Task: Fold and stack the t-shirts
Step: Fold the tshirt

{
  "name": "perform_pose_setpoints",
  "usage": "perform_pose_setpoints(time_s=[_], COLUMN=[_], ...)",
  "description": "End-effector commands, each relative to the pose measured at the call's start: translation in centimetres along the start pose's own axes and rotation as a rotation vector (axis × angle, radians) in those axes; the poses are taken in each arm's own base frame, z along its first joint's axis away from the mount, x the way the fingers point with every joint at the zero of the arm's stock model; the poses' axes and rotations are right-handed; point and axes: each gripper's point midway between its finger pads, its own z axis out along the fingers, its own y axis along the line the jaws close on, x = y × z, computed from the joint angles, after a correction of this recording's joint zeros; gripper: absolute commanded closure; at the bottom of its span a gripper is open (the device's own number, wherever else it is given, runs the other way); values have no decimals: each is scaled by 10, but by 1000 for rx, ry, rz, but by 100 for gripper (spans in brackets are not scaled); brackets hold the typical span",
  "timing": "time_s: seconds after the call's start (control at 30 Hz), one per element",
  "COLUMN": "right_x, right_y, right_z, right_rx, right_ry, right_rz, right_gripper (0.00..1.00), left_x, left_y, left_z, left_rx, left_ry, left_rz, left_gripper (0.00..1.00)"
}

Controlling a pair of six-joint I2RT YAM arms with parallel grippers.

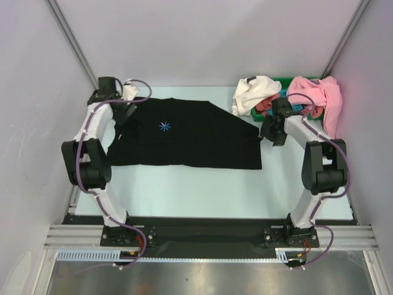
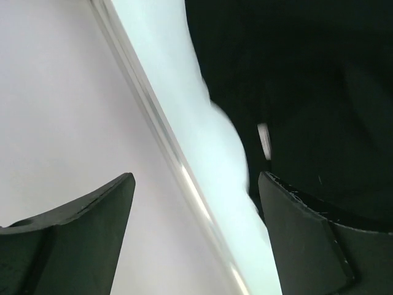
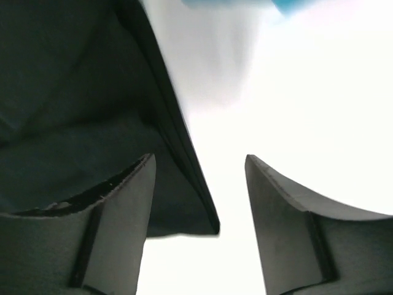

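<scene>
1. The black cloth short-sleeved t-shirt (image 1: pixel 190 141) lay flat on the pale table (image 1: pixel 184 184), spread across the middle between the 2 arms. Its light-blue starburst print (image 1: pixel 164 126) faced up, left of the garment's centre.

2. The left gripper (image 1: pixel 128 112) was at the far left corner of the black t-shirt. In the left wrist view, the left gripper (image 2: pixel 193 203) stood wide open and held nothing. The black cloth (image 2: pixel 295 92) lay under and beyond its right-hand finger (image 2: pixel 307 239), and the other finger (image 2: pixel 73 227) was over the table's edge by the wall.

3. The right gripper (image 1: pixel 265 133) was at the right edge of the black t-shirt. In the right wrist view, the right gripper (image 3: pixel 199 163) was open. The shirt's edge and corner (image 3: pixel 184 196) reached into the gap between the fingers (image 3: pixel 116 215), which were not closed on it.

4. At the far right of the table, a green bin (image 1: pixel 288 78) held the remaining garments. A white cloth t-shirt (image 1: pixel 253 92) lay heaped at its left end and a pink cloth t-shirt (image 1: pixel 319 98) draped over its right side. A red cloth t-shirt (image 1: pixel 264 106) and a teal cloth t-shirt (image 1: pixel 296 108) showed between them, partly hidden by the right arm.
</scene>
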Motion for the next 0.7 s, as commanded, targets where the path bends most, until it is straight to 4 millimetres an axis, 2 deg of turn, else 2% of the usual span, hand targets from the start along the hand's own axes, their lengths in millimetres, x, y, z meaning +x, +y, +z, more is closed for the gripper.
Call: perform_pose_setpoints(time_s=[0.0, 0.03, 0.07, 0.13, 0.23, 0.33, 0.43, 0.53, 0.63, 0.67], right_x=[27, 34, 49, 58, 73, 87, 102, 116, 121, 121], right_y=[4, 5, 3, 5, 4, 0, -3, -3, 2, 2], right_z=[-20, -19, -16, -14, -12, -17, -17, -14, -9, -8], right_rx=[-85, -97, -96, -110, -113, -105, -110, -111, -138, -142], right_ry=[34, 51, 85, 112, 157, 182, 204, 231, 247, 249], right_rz=[55, 60, 65, 75, 73, 69, 78, 71, 81, 81], right_gripper=[36, 37, 37, 37, 40, 40, 39, 39, 47, 59], left_x=[78, 90, 108, 130, 145, 154, 158, 154, 146, 145], left_y=[-38, -47, -64, -71, -82, -83, -99, -106, -121, -129], left_z=[-28, -28, -25, -22, -15, -9, 0, 10, 18, 22], left_rx=[115, 129, 164, 184, 222, 222, 275, 299, 369, 397], left_ry=[170, 192, 226, 266, 299, 316, 326, 305, 304, 312], left_rz=[-299, -339, -363, -410, -465, -510, -529, -559, -609, -614], left_gripper=[13, 13, 13, 12, 12, 12, 12, 13, 17, 18])
